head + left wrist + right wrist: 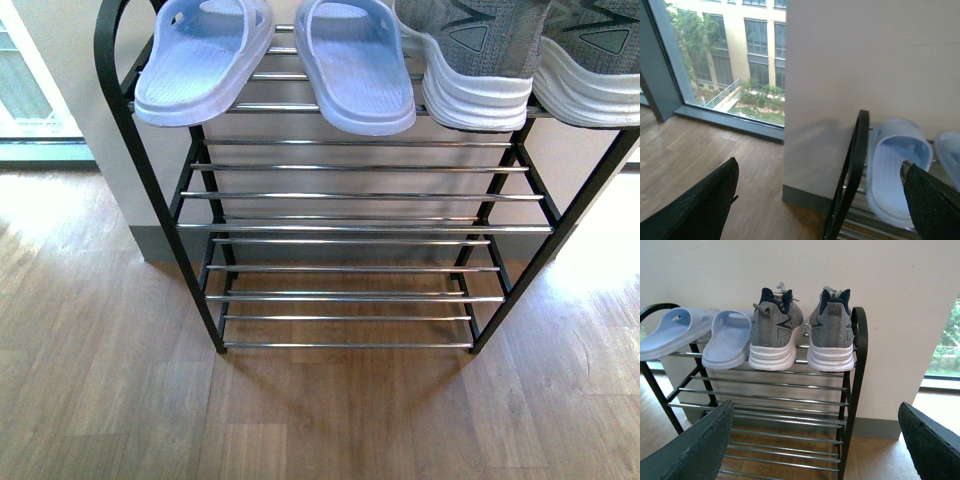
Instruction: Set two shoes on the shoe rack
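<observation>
While the front view showed neither arm, it gave us the clearest read of the work: both slides point(275, 65) and both sneakers point(520, 60) sat on the top tier of the rack point(360, 228), heels hanging a little past the front bar, the slides to the left of the sneakers, and the lower tiers bare. We judged the placing as good as done, so the step in hand was a clean retreat, and we would have kept both arms clear of those overhanging heels, since a brush there could tip a shoe off the bars. From the left wrist view we saw the left gripper point(820, 200) with its jaws spread wide and nothing between them; one finger point(697, 210) hung over the floor point(700, 150) by the window point(735, 55), the other near a slide point(895, 170) beside the rack's black frame point(852, 170). We would have drawn that arm back away from the frame, not across it. From the right wrist view the right gripper point(815, 440) was likewise spread and empty, facing the rack point(790, 400) from a little way off, with the sneakers point(802, 332) heel-out and upright, just beside the slides point(700, 335). We judged a straight pull-back safest here, with no sideways sweep toward the heels.
</observation>
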Motion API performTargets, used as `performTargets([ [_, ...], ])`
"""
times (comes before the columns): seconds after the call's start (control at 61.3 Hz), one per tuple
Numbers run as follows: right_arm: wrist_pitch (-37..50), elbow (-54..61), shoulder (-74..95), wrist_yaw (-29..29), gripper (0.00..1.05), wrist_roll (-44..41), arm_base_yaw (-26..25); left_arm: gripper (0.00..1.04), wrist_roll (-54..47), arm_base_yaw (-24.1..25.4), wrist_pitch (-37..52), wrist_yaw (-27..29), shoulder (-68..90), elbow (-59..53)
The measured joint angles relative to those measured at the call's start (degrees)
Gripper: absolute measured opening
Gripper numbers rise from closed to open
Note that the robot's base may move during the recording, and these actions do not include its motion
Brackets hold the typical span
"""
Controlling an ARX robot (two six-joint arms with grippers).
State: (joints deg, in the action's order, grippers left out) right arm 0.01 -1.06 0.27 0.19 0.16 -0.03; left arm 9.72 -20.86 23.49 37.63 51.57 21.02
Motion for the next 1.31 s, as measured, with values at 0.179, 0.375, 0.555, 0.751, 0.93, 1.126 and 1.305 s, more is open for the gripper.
performTargets([
  [0.179,0.0,0.0,0.0,0.0,0.95,0.0,0.0,0.95,1.44,2.03,0.66,-1.42,-2.56,-3.17],
  [0.375,0.0,0.0,0.0,-0.02,0.95,0.0,0.0,0.54,-7.72,9.49,8.24,-26.71,-9.49,-10.86],
  [0.555,0.0,0.0,0.0,-0.02,0.95,0.0,0.0,0.18,-8.76,12.9,5.95,-29.99,-15.15,-14.29],
  [0.751,0.0,0.0,0.0,-0.02,0.95,0.0,0.0,0.01,-9.11,17.73,2.45,-36.22,-20.98,-16.7],
  [0.93,0.0,0.0,0.0,-0.04,0.95,0.0,0.0,0.01,-9.14,20.59,-0.42,-37.53,-25.4,-17.94],
  [1.126,0.0,0.0,0.0,-0.02,0.95,0.0,0.0,0.01,-9.14,20.65,-1.42,-37.62,-29.14,-20.26],
  [1.305,0.0,0.0,0.0,-0.02,0.95,0.0,0.0,0.01,-9.14,20.65,-5.25,-37.62,-33.4,-20.26],
])
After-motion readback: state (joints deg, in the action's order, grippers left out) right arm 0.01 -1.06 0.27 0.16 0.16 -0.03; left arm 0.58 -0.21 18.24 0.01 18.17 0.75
